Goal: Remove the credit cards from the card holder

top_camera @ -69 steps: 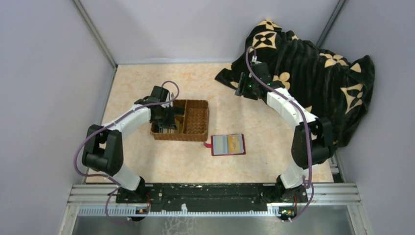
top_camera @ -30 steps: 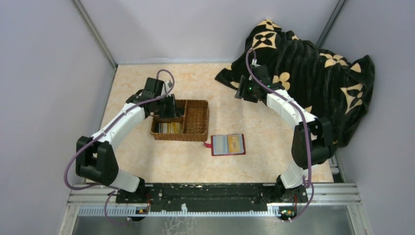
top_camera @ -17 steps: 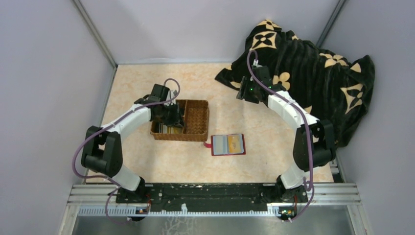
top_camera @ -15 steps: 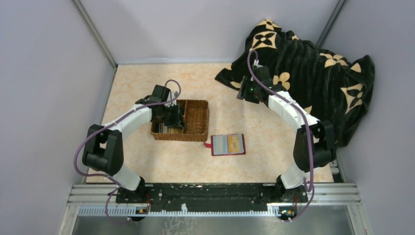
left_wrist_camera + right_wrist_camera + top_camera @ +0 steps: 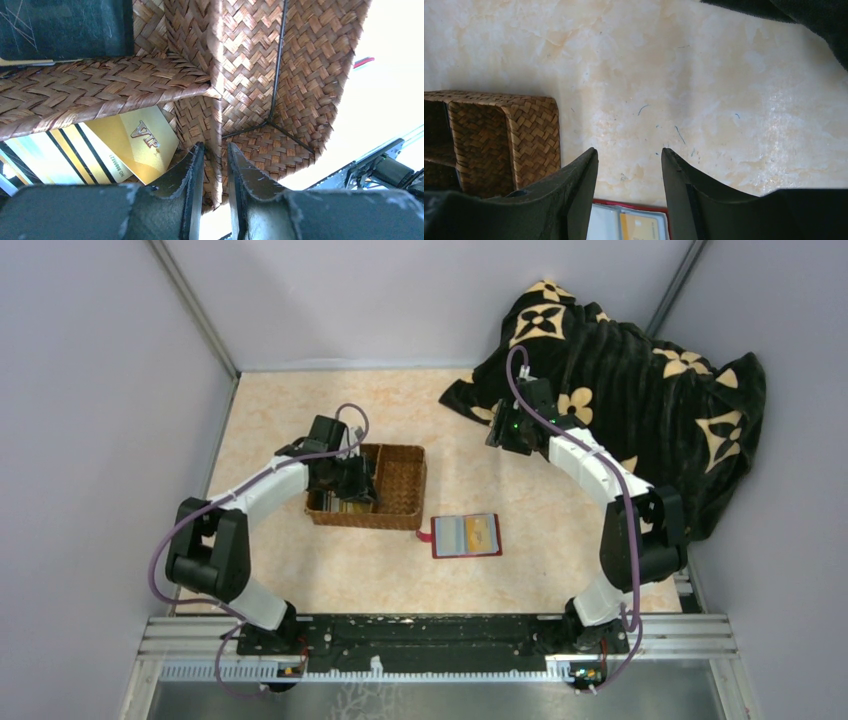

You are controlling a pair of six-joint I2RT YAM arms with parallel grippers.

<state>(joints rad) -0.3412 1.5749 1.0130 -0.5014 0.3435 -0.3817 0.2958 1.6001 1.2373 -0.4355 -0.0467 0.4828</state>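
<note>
Two tools show. The left tool (image 5: 215,147) is opening at the divider (image 5: 216,75) of the wicker basket (image 5: 395,518), one finger on each side. Gold and striped credit cards (image 5: 145,142) lie in the compartment beside it. The right tool (image 5: 629,165) hangs spread and empty above the surface (image 5: 330,570). The card holder (image 5: 466,535) lies open just beside the basket, an orange card (image 5: 482,531) in its pocket.

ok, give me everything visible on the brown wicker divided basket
The brown wicker divided basket is rectangular, herringbone-woven, with inner partitions and dark wire framing. It sits upright on the beige marbled table, left of the open red card holder, apart. Gold and striped credit cards lie in its left compartments. The left gripper straddles a partition; contact unclear.
</note>
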